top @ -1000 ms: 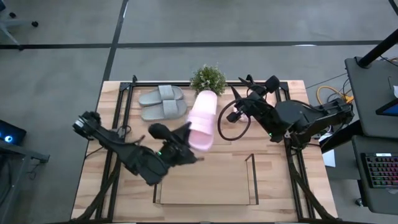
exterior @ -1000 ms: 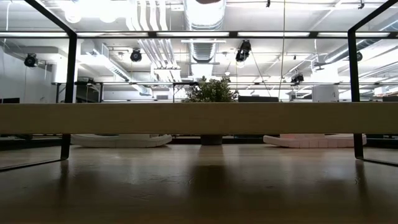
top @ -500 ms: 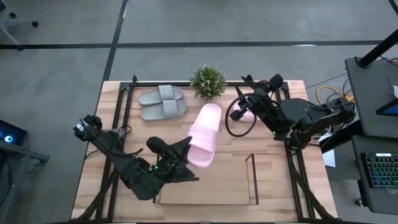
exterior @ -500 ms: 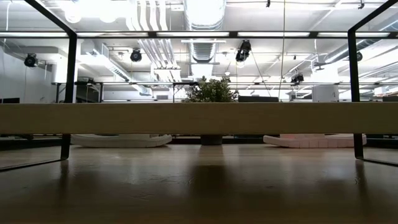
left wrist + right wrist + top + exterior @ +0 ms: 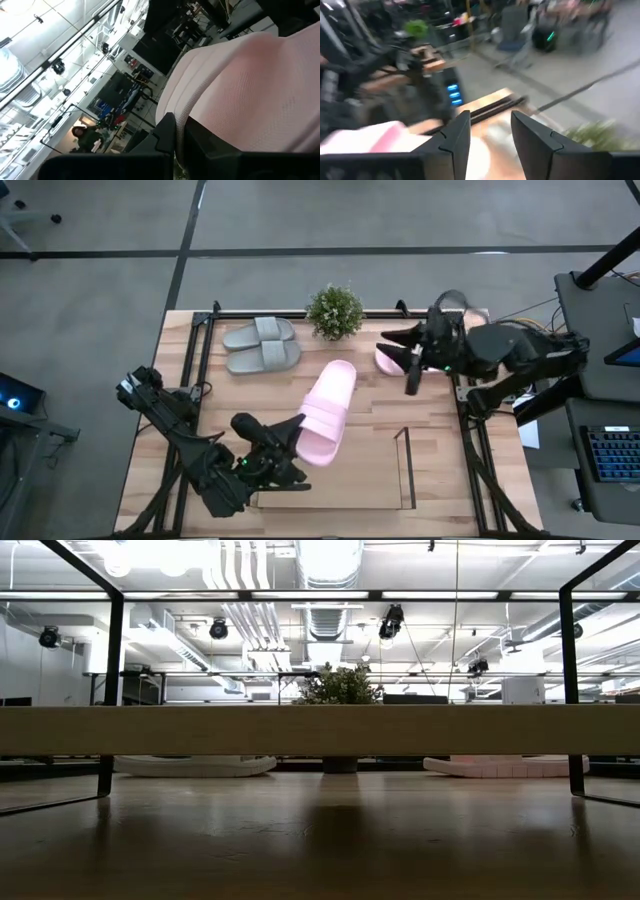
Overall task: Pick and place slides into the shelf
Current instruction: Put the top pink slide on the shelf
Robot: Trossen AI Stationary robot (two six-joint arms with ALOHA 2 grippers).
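My left tool (image 5: 290, 442) is pinching 1 pink slide (image 5: 327, 412) by its side, up off the worktop (image 5: 440, 470). The slide sticks out ahead of my tool, with the shelf (image 5: 405, 470) well below it. It looks light and squishy, so I think a grip on the thick sole edge holds best. My right tool (image 5: 396, 346) is open, beside the other pink slide (image 5: 388, 361). 2 grey slides (image 5: 262, 345) lie side by side.

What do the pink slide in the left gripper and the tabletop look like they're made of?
The pink slide, held by the left gripper, looks like matte foam or soft rubber; the left wrist view shows fine dimpled texture. The tabletop looks like light wood with visible plank seams.
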